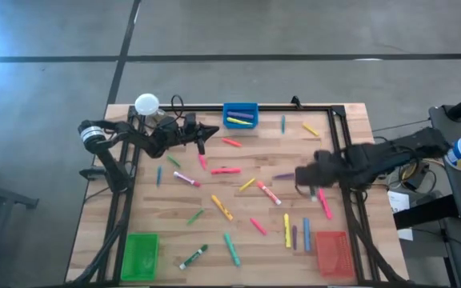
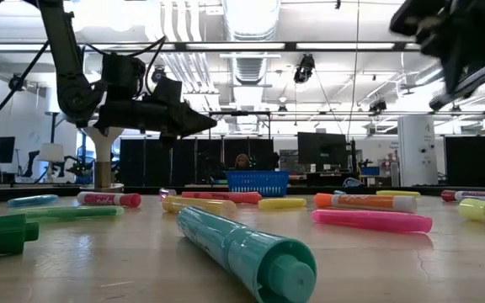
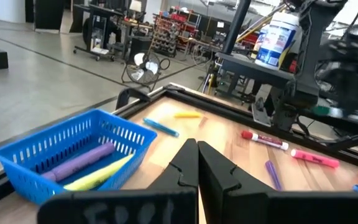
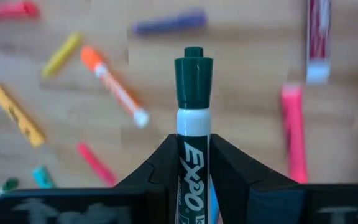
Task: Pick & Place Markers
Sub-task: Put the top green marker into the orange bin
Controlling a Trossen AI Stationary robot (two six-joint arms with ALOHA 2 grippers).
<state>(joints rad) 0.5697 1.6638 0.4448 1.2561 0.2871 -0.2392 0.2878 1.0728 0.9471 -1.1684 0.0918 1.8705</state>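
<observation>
- The table (image 1: 350,120) is carrying markers (image 1: 222,208) scattered over its middle, with the green tray (image 1: 141,254) and red tray (image 1: 332,252) at its near corners and the blue tray (image 1: 241,115) at its far edge; a swinging arm could be knocking markers about
- The right gripper (image 4: 193,163), near the right edge, is pinching a green-capped marker (image 4: 193,87) low on its barrel; it could be tilting or slipping
- The left gripper (image 3: 196,163), pressed together and empty, is hovering by the blue tray, risking a bump

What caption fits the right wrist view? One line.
Right gripper shut on a green-capped Expo marker above scattered markers on the wooden table.
</observation>
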